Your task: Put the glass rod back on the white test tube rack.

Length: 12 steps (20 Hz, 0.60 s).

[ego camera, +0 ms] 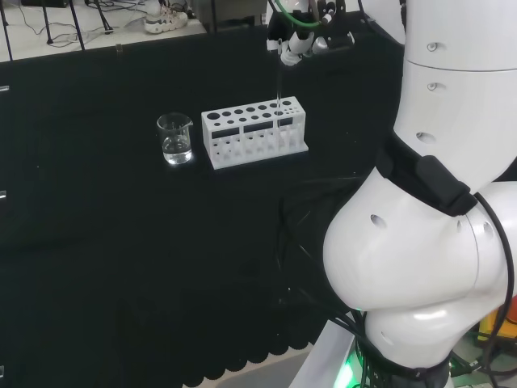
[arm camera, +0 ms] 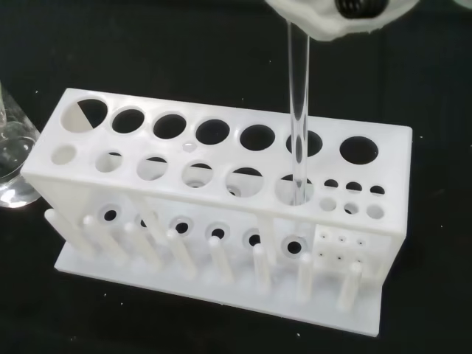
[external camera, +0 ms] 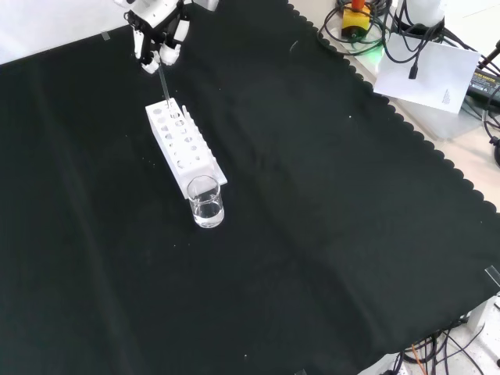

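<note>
Fingers (external camera: 160, 47) of the hand (ego camera: 295, 44) pinch the top of the glass rod (arm camera: 298, 110), holding it upright so its lower end can drop straight into a hole. In the wrist view the rod tip sits in a front-row hole of the white test tube rack (arm camera: 221, 184), toward the end far from the glass beaker (ego camera: 175, 139). Rod: thin, clear, straight, hard to see against the black cloth (external camera: 328, 234).

rack (arm camera: 221, 214): plain white, dark round holes | glass rod (arm camera: 298, 110): clear, colourless | beaker (ego camera: 175, 139): clear glass, contents apparently colourless | cloth (external camera: 312, 234): plain black, scalloped edge | hand (external camera: 160, 39): black and white | arm link (ego camera: 420, 250): glossy white, black band
</note>
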### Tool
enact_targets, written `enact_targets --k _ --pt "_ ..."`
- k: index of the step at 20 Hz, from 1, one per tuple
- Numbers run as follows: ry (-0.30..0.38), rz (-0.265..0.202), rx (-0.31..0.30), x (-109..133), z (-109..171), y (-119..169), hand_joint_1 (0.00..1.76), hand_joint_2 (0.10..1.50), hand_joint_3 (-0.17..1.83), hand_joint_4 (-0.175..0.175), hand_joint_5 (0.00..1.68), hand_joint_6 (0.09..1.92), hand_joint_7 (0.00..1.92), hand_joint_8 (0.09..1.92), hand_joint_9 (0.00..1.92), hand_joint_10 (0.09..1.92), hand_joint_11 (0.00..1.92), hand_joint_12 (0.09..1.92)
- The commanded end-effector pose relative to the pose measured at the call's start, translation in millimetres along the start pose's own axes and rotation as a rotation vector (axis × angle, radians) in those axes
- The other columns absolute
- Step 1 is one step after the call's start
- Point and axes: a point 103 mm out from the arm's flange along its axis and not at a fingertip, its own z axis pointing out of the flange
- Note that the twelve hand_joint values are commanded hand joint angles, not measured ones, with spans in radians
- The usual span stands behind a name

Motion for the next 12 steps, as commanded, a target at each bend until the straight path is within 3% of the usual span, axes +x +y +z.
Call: enact_targets --k 1,12 --pt "-0.003 0.015 -0.004 -4.0 -2.9 -2.1 1.52 0.91 -0.17 -0.175 0.77 0.83 1.03 0.82 1.77 0.63 1.77 0.74" --pt "-0.022 0.024 -0.002 -4.5 -4.6 -6.9 1.53 0.9 -0.17 -0.175 0.68 0.85 0.97 0.83 1.76 0.64 1.77 0.77"
